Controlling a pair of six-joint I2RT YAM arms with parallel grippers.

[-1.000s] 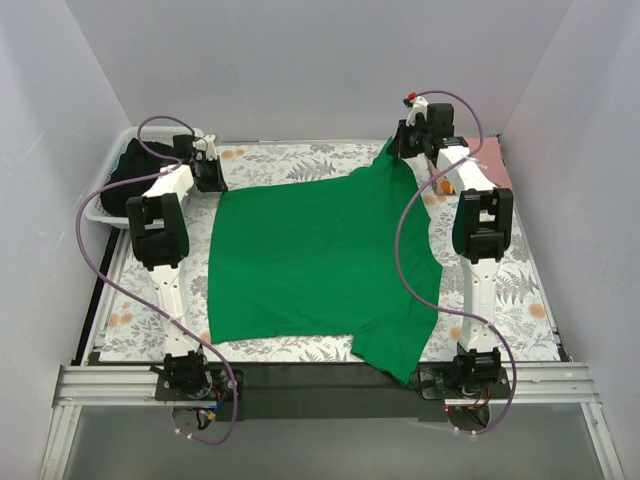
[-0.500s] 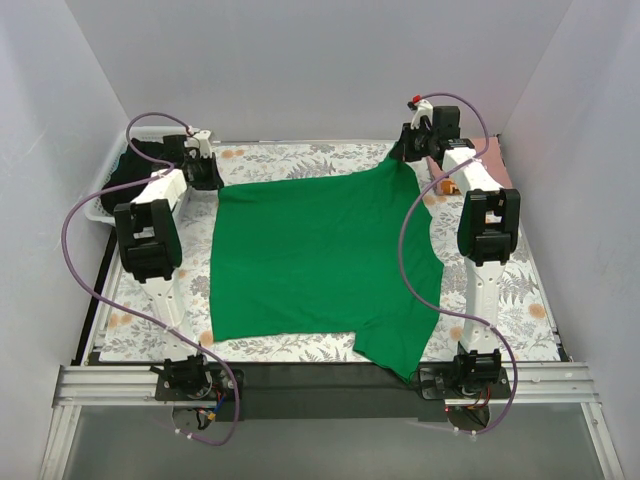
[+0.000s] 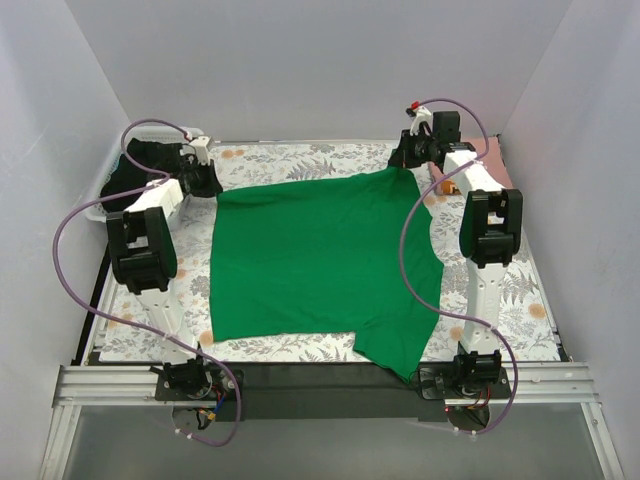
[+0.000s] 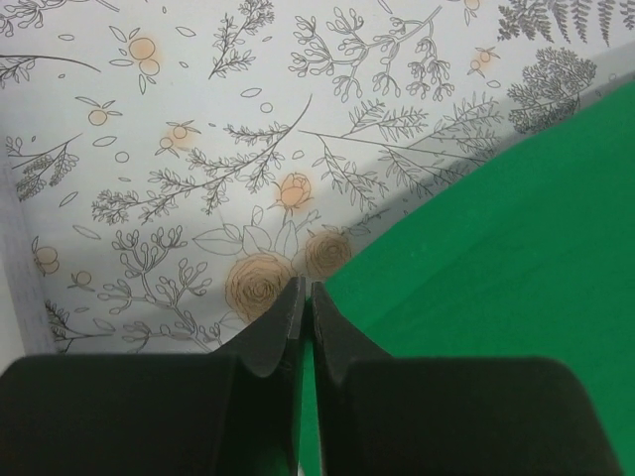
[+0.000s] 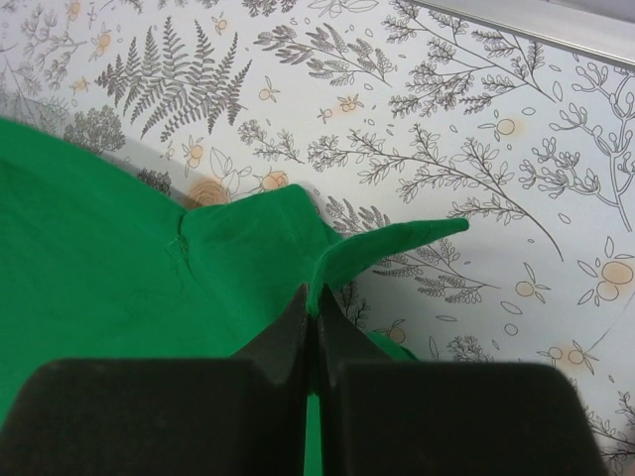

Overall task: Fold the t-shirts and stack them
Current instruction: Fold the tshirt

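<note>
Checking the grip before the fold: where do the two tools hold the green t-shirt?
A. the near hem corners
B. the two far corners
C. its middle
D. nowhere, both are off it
B: the left tool and the right tool are each pinched shut on a far corner of the green t-shirt, and nothing holds its near hem.

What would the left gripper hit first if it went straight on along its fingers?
The left gripper would probably meet the floral table cloth just past its tips, beside the green t-shirt; depth is unclear.
</note>
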